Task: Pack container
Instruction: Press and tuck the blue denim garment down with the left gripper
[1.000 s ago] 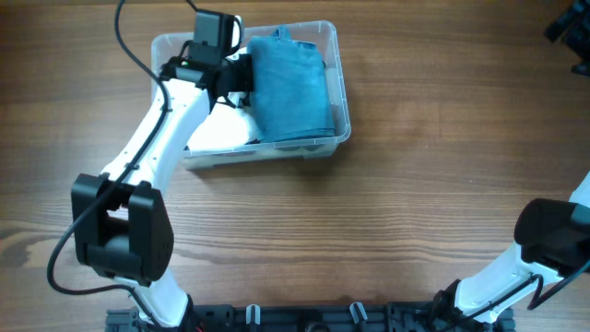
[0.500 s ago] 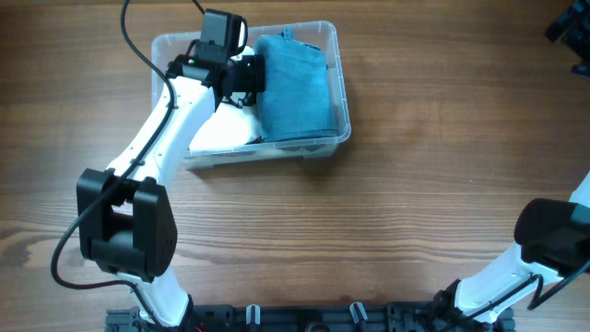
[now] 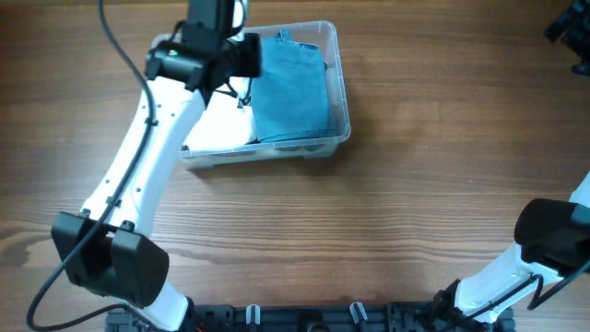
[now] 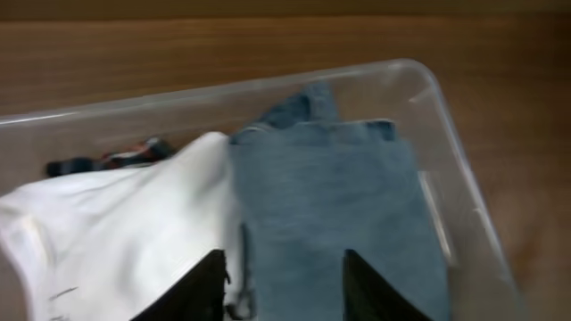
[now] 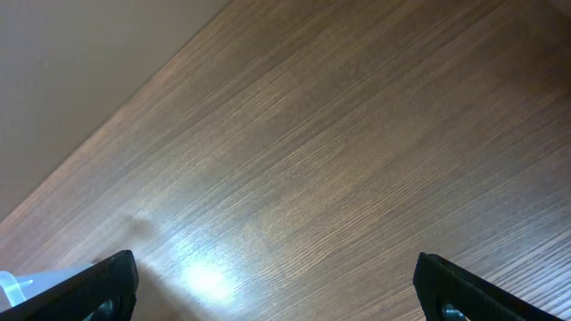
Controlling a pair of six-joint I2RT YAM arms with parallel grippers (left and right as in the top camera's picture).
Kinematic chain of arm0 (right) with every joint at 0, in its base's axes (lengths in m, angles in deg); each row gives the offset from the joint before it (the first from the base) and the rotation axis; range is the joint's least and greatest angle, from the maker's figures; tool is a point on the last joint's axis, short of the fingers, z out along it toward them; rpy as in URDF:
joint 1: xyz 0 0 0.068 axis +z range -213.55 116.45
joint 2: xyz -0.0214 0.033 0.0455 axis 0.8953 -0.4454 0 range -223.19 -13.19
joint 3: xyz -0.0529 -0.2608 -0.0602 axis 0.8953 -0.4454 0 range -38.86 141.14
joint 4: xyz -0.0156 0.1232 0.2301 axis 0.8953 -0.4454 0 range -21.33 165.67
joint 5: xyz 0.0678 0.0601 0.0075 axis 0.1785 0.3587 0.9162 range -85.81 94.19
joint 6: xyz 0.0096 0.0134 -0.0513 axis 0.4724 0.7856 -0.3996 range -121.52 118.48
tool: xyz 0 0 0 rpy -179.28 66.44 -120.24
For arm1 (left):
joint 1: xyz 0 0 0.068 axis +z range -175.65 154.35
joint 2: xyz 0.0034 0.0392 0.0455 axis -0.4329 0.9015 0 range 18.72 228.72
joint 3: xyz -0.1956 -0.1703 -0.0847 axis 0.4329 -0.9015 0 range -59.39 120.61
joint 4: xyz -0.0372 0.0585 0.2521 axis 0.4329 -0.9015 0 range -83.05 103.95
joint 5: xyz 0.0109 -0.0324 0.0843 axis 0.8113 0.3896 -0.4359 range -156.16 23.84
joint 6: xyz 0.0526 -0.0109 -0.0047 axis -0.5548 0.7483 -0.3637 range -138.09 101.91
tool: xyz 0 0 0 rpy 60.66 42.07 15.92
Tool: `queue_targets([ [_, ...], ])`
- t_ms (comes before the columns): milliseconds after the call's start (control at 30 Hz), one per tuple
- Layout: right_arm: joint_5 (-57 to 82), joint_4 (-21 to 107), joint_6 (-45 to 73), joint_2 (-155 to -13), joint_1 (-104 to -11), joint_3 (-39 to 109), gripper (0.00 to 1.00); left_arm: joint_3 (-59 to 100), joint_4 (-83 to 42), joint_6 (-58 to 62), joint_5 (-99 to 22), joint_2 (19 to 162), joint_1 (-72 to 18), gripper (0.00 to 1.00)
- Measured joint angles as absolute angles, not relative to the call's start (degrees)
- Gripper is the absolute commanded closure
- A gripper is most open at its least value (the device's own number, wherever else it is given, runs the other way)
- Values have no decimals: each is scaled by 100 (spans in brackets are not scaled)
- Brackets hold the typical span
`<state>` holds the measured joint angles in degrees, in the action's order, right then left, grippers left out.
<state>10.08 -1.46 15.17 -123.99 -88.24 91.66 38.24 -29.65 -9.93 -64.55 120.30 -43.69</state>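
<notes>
Clear plastic container (image 3: pixel 267 155) with folded clothes inside, at the far left-centre of the wooden table (image 3: pixel 442 184).

A folded blue denim garment (image 3: pixel 290 88) fills the container's right half, touching the right wall; a white garment (image 3: pixel 217 129) lies just beside it on the left, their edges meeting. In the left wrist view a small dark striped item (image 4: pixel 107 160) shows behind the white garment, against the far wall. The left gripper (image 4: pixel 281 263) hangs over the seam between denim and white cloth, fingers apart and gripping nothing. The right gripper (image 5: pixel 272 267) is well apart from the container, over bare wood, its fingers spread wide.
</notes>
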Motion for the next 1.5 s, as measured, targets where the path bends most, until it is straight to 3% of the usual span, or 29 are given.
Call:
queue_targets([
  [267, 1008, -146, 1515, -12397, -8824, 9166, 0, 3832, -2304, -1006, -6418, 12653, -5010, 86],
  [733, 1008, -148, 1517, -12397, -8824, 9168, 0, 4066, -1529, -1004, -7057, 14367, -5003, 86],
  [1033, 1008, -146, 1517, -12397, -8824, 9168, 0, 4123, -1817, -938, -7035, 14288, -5005, 86],
  [1300, 1008, -148, 1517, -12397, -8824, 9166, 0, 3955, -3273, -503, -6904, 13173, -5003, 84],
  [1500, 1008, -148, 1517, -12397, -8824, 9166, 0, 3953, -3629, -374, -6904, 12812, -4986, 85],
])
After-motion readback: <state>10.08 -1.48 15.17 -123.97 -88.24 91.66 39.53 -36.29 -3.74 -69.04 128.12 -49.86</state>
